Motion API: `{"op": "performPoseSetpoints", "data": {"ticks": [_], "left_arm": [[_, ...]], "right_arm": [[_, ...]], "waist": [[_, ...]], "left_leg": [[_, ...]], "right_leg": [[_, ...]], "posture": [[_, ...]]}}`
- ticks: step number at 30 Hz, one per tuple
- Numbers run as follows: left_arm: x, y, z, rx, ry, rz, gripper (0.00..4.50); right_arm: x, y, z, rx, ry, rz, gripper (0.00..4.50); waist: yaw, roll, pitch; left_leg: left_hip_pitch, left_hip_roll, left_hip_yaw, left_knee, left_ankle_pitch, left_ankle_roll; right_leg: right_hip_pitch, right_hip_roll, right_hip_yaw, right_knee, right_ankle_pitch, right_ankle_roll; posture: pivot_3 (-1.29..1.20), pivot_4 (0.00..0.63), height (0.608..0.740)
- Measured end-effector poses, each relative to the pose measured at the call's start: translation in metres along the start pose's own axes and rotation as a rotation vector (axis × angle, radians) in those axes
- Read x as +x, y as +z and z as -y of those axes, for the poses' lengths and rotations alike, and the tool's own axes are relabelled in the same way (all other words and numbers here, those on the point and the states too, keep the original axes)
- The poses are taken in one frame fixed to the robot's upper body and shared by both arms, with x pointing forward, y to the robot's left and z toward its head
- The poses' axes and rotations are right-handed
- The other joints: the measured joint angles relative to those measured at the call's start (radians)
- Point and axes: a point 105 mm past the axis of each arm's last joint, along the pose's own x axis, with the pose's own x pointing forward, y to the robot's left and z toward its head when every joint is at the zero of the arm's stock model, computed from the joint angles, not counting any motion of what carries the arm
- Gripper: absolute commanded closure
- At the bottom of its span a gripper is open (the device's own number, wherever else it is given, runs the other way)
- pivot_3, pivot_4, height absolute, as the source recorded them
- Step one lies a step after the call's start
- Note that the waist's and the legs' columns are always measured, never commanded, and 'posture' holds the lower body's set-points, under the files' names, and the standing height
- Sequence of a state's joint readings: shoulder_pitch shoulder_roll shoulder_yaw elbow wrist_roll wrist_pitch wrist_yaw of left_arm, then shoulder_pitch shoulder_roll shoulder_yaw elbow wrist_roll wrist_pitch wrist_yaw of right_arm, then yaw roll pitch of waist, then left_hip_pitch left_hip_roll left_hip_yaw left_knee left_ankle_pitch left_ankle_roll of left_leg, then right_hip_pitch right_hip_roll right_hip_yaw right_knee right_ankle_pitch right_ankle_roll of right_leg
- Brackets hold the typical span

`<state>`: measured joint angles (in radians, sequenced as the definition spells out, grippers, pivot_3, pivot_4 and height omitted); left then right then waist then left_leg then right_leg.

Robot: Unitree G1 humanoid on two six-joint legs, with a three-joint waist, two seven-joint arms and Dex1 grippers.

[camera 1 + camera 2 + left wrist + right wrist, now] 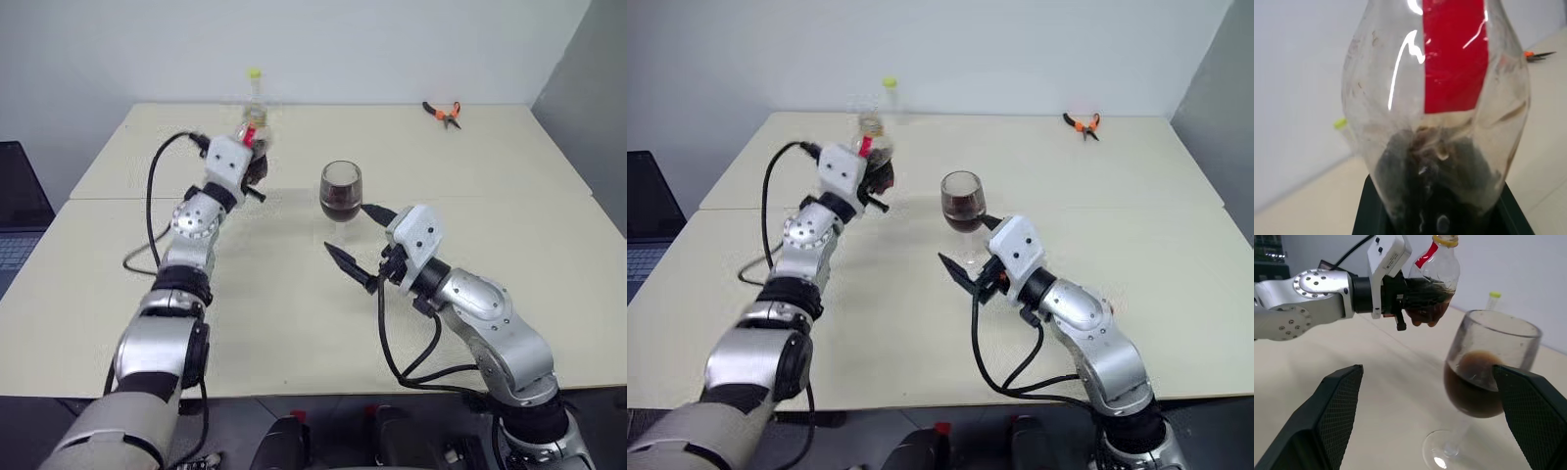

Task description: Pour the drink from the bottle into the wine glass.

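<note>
Bottle (1432, 281), upright in the left gripper's (253, 164) pinch, hangs above the table (549, 235) beside the half-filled wine glass (340, 191); right gripper (359, 243) spread wide. Pouring seems finished; setting it down comes next

Bottle (1434, 286) upright; wine glass (1484, 387) perhaps half-full.

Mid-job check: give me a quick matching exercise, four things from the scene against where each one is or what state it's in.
Things:
1. bottle
2. wine glass
3. right gripper
4. pliers

States:
A. open, fingers either side of the glass
B. at the table's far edge
C. clamped in the left gripper, nearly upright
D. standing, partly filled with the dark drink

Pairs: 1-C, 2-D, 3-A, 4-B
</note>
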<state>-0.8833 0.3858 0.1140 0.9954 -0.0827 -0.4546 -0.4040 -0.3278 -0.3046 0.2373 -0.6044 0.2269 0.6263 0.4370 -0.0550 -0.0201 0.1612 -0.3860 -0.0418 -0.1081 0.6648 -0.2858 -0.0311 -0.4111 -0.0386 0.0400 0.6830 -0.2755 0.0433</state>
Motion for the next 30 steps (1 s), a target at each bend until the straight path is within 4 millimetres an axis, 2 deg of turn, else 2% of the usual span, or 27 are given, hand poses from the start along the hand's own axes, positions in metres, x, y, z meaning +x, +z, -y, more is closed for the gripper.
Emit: {"op": "performPoseSetpoints", "data": {"ticks": [4, 10, 17, 24, 30], "left_arm": [[-0.017, -0.029, -0.004, -0.125, 0.071, -0.078, 3.84], [-0.022, -0.035, -0.016, -0.175, 0.171, -0.088, 3.84], [-0.034, -0.061, -0.019, -0.217, 0.24, -0.177, 3.84], [-0.034, -0.065, -0.018, -0.246, 0.239, -0.193, 3.84], [-0.034, -0.066, -0.019, -0.261, 0.239, -0.193, 1.82]], "right_arm": [[0.003, -0.003, -0.003, 0.047, 0.036, -0.034, 0.0], [0.008, -0.002, -0.002, 0.091, 0.097, -0.061, 0.0], [0.01, -0.005, -0.003, 0.074, 0.137, -0.091, 0.0], [0.011, -0.005, -0.004, 0.065, 0.146, -0.098, 0.0], [0.011, -0.007, -0.005, 0.058, 0.15, -0.108, 0.0]], "waist": [[0.002, 0.0, 0.0], [0.005, -0.001, -0.001], [0.005, -0.001, -0.001], [0.005, -0.001, -0.001], [0.005, -0.002, -0.001]], "left_leg": [[0.0, 0.0, 0.0, 0.001, 0.0, 0.0], [0.0, -0.001, 0.0, 0.001, 0.0, 0.0], [0.0, -0.001, 0.0, 0.001, 0.0, 0.0], [0.0, -0.001, 0.0, 0.001, 0.0, 0.0], [0.0, -0.001, 0.0, 0.001, 0.0, 0.0]], "right_leg": [[0.0, 0.0, 0.0, 0.0, 0.0, 0.0], [0.0, 0.0, 0.0, 0.0, 0.0, 0.0], [0.0, 0.0, 0.0, 0.0, 0.0, 0.0], [0.0, 0.0, 0.0, 0.0, 0.0, 0.0], [0.0, 0.0, 0.0, 0.0, 0.0, 0.0]], "posture": [[0.0, 0.15, 0.74], [0.0, 0.15, 0.74], [0.0, 0.15, 0.74], [0.0, 0.15, 0.74], [0.0, 0.15, 0.74]]}}
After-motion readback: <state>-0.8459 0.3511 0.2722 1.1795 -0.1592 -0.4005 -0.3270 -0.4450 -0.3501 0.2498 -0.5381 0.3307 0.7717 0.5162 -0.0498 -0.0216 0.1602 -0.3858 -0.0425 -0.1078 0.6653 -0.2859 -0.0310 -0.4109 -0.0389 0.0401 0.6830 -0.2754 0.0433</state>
